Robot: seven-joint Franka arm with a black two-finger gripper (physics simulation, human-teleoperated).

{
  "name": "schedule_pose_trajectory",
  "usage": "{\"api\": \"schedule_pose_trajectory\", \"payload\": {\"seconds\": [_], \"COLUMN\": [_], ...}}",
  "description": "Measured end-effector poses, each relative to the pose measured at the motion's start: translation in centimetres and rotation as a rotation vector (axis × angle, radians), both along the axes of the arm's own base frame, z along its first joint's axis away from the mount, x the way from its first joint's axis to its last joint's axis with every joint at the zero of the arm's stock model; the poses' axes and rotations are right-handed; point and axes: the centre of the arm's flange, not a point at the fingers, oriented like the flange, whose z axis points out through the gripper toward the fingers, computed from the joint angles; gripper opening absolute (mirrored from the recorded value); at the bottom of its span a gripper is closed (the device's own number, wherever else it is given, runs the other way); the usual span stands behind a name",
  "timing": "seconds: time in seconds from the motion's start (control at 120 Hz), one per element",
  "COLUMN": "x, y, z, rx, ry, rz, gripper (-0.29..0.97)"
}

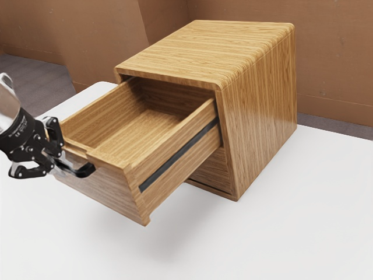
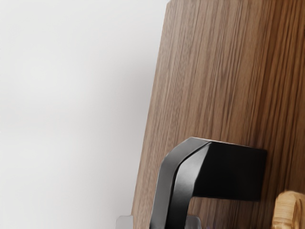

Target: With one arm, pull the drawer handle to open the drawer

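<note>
Clamped with the gripper [image 1: 57, 165] on the black handle [image 1: 84, 170] of the drawer [image 1: 134, 146], which stands far out of the cabinet [image 1: 256, 99]. Likely rigid, smooth-sliding on rails; best gripped mid-handle.

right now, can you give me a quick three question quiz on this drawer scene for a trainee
1. True or false: the drawer is fully shut.
2. What colour is the handle? A silver, B black, C wooden.
3. Fill in: the cabinet stands on a white ___.

Key: 1 false, it is pulled well out. 2 B. 3 table.
</note>
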Motion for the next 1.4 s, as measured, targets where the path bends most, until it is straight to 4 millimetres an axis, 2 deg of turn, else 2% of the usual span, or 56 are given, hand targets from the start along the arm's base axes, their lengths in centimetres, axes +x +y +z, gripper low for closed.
{"api": "schedule_pose_trajectory", "payload": {"seconds": [0.408,0.567,0.817,0.983,1.1,1.183,1.275,1.4], "x": [-0.3,-0.4,-1.6,-2.4,-2.3,-1.2,-0.1,0.0], "y": [-1.2,-1.4,-1.5,-2.2,-4.3,-6.4,-9.8,-14.2], "z": [0.2,0.3,1.6,2.5,4.0,5.0,6.6,9.3], "rx": [0.016,0.019,0.030,0.047,0.078,0.093,0.112,0.112], "ry": [0.003,-0.002,-0.039,-0.058,-0.076,-0.073,-0.076,-0.057], "rz": [-0.006,-0.007,-0.005,-0.009,-0.038,-0.072,-0.126,-0.195], "gripper": [-0.08,-0.03,0.04,0.06,0.11,0.23,0.39,0.52]}}
